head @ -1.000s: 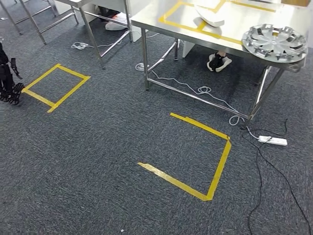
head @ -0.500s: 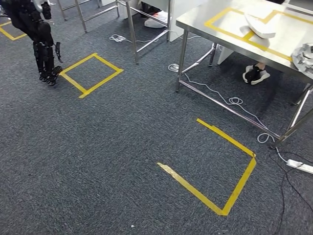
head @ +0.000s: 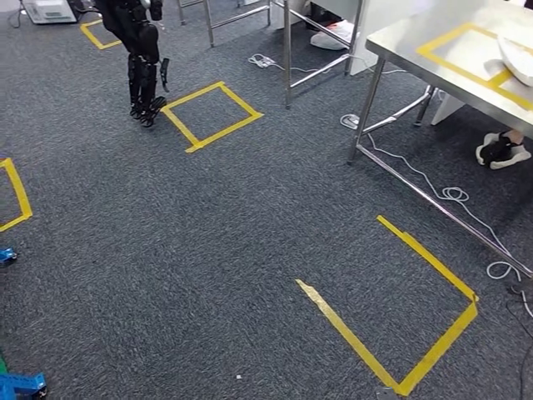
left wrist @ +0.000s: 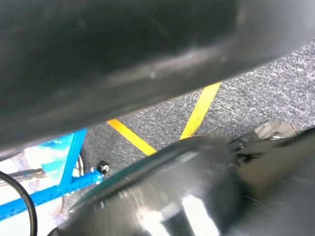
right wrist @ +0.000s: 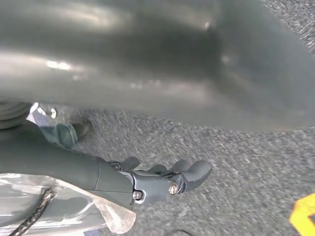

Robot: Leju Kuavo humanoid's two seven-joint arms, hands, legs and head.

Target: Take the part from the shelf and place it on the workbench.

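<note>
Dark grey carpet [head: 207, 250] covers the floor, marked with squares of yellow tape. In the right wrist view the right hand [right wrist: 163, 179] hangs over the carpet with its dark fingers [right wrist: 193, 172] stretched out side by side and nothing in them. The left wrist view looks past dark curved surfaces at carpet, yellow tape and a blue frame [left wrist: 55, 184]; whether the left hand is released or clenched I cannot tell.

Outward in the head view, an open-sided tape outline [head: 402, 308] lies nearest on the floor, with bare carpet all round it. A steel table [head: 434, 62] stands at the upper right, its corner leg just beyond the outline; a yellow tape rectangle is on its top, and a white curved part [head: 519, 58] lies across that tape at the picture's edge. White cables [head: 452, 196] trail beneath the table. Another dark robot [head: 141, 50] stands far left beside a closed tape square [head: 211, 115]. No writing can be read
</note>
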